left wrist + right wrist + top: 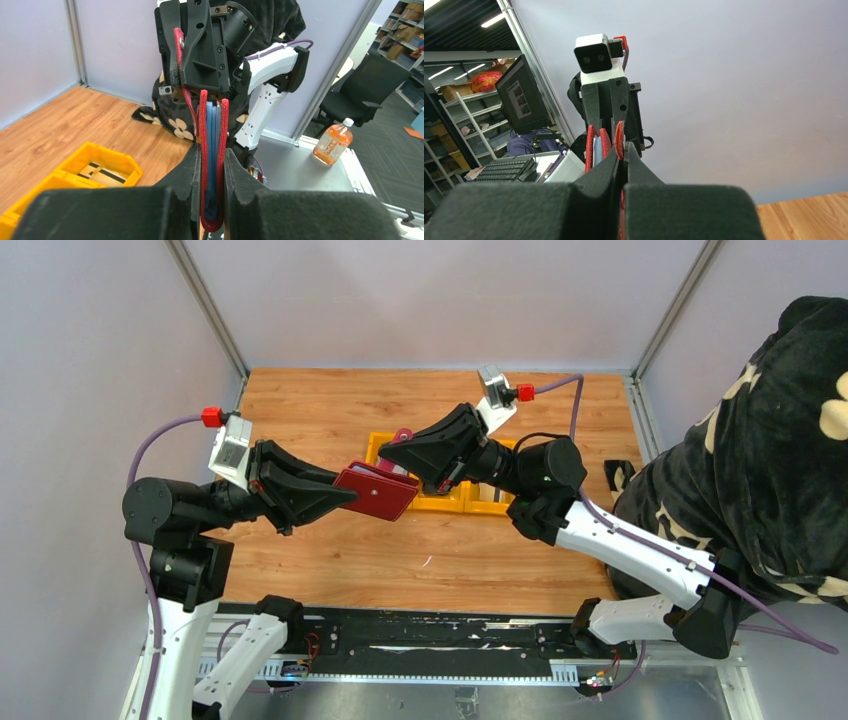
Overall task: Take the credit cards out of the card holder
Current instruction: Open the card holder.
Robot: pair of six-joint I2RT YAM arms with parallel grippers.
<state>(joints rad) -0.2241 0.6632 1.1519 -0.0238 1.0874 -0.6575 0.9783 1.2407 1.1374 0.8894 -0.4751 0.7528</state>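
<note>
2 grips share the holder point(376, 492) at the top view's centre: your left gripper point(212, 156) clamps its soft, light body, your right gripper point(620, 156) is pinched shut on a red edge, tab or flap unclear; the likely stiff, slick cards hide inside, so pinch an exposed edge.

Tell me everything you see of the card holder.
The card holder is a dark red folding case, blue showing between its walls. It is held off the table, open edge upward, clamped by the left end effector; the right end effector is shut on a red strip at its far end, likely the tab.
</note>
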